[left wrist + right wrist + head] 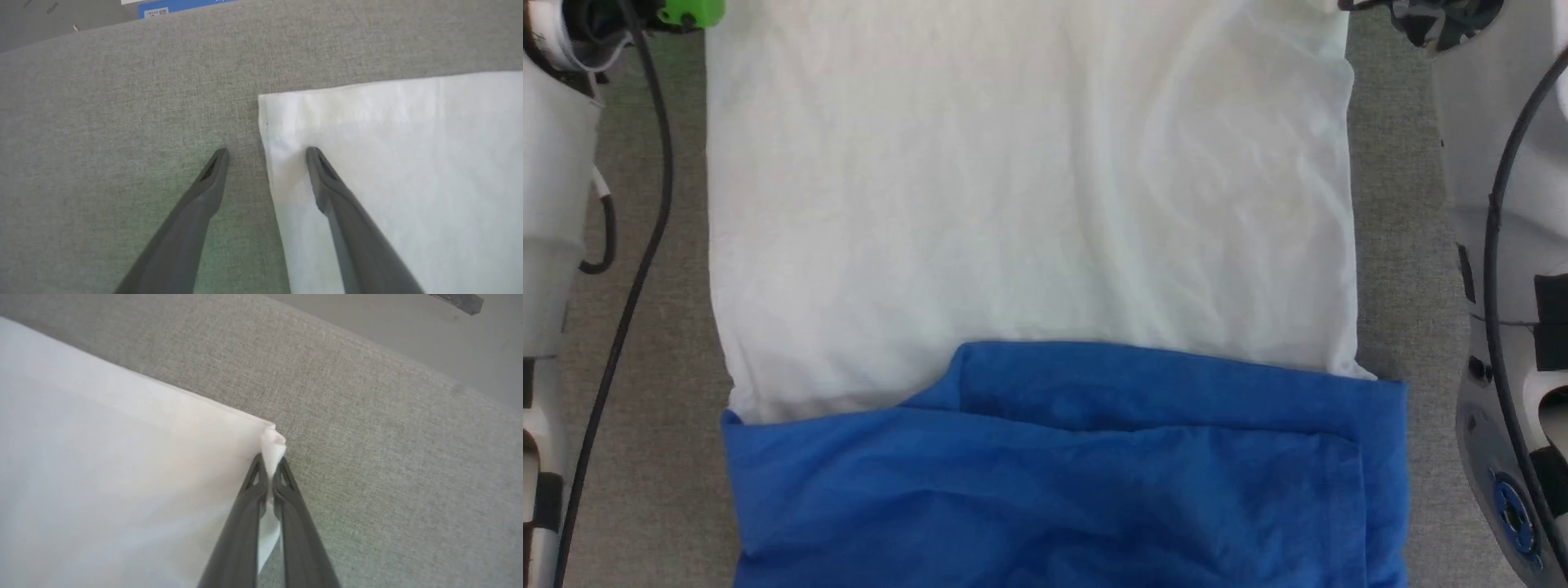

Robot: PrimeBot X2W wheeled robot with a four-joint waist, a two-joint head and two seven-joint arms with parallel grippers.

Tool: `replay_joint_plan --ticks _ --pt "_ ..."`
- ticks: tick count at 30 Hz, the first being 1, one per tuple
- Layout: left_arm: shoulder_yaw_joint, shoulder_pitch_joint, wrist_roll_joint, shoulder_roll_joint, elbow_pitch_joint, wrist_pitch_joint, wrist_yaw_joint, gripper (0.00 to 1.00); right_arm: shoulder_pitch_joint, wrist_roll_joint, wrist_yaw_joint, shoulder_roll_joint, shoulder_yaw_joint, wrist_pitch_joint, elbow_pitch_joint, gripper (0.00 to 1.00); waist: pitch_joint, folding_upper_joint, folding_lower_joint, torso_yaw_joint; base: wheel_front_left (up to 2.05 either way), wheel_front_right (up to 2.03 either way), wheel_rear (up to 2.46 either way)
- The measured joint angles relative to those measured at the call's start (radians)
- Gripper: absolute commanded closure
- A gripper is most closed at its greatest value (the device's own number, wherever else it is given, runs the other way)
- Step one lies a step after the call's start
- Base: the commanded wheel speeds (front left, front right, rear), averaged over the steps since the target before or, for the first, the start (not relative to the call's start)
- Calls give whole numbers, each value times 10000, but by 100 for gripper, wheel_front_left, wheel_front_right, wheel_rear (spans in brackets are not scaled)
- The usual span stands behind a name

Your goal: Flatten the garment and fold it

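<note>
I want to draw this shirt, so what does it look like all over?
The shirt looks thin and soft, with a white body and a blue part folded across its near end. It lies flat, a little wrinkled, on a grey fabric surface. The right claw pinches one far white corner; the open left claw straddles the edge by the other corner.

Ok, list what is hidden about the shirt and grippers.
Head view: the garment runs past the top and bottom edges.
Left wrist view: whether the open left gripper touches cloth is unclear.
Right wrist view: the shut right gripper hides how much cloth it pinches.
</note>
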Motion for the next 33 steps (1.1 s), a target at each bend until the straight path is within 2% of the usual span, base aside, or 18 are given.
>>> replay_joint_plan --ticks 1,2,3,4,11,14,20,25,28,33 --pt "82 5 -130 -10 0 86 12 0 -3 81 0 0 -8 -65 -15 100 33 0 0 -27 0 0 0" --pt "219 6 -370 -4 -2 209 58 21 -9 178 0 -2 -35 -113 -31 100 77 0 0 -54 0 0 0" --pt "272 5 -443 40 -65 259 40 76 -24 219 0 -6 -48 -151 -46 100 122 0 -1 -75 0 0 0" --pt "336 9 -495 63 -121 257 23 100 -49 221 0 -4 -54 -171 -65 100 158 0 -1 -92 0 0 0" --pt "612 72 -568 98 -378 -853 -27 100 -139 209 2 38 -403 -619 -130 100 271 0 -1 -157 0 0 0" --pt "809 72 -399 107 -385 -1856 59 100 -147 12 2 23 -683 -1101 -188 100 211 0 -1 -146 0 0 0" --pt "1417 -111 -257 44 -297 -4195 151 100 -471 -339 2 27 -1392 -2861 -247 100 -104 0 -1 -80 0 0 0" --pt "1668 -195 -276 0 -253 -5636 -199 100 -650 -514 4 36 -1705 -4190 -29 100 -529 0 -1 -30 0 0 0" --pt "1674 -148 -320 -27 -228 -6274 -556 100 -646 -454 2 36 -1918 -4863 190 100 -847 0 0 3 0 0 0" --pt "1540 725 -364 29 -598 -7047 -951 100 -149 224 2 0 -1730 -5538 422 100 -1553 -1 -1 38 0 0 0"
